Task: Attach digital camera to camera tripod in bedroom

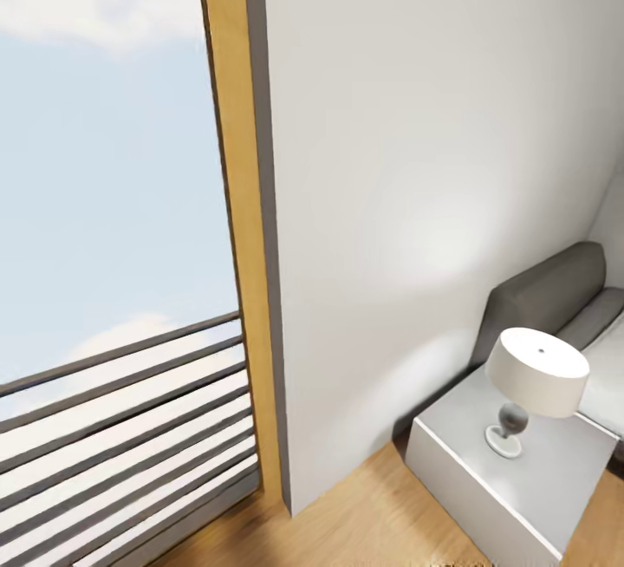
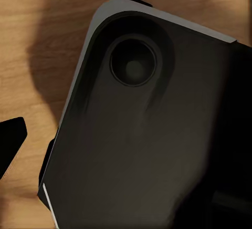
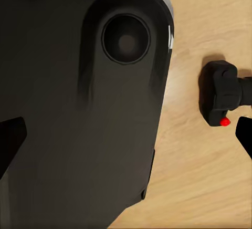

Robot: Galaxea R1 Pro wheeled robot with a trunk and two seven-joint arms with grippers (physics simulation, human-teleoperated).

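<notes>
A small black digital camera [image 3: 223,95] with a red button lies on the light wood floor [image 3: 199,176] at the right of the right wrist view, beside the robot's dark base [image 3: 79,108]. Whether either gripper is open or closed cannot be told. The head view shows a white wall [image 1: 416,159], a window [image 1: 104,203], and a lamp [image 1: 533,381] on a nightstand [image 1: 485,472] at lower right.

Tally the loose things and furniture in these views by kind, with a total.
Digital camera, on the wood floor: 1
Table lamp: 1
White nightstand: 1
Bed with grey headboard: 1
Total: 4
</notes>
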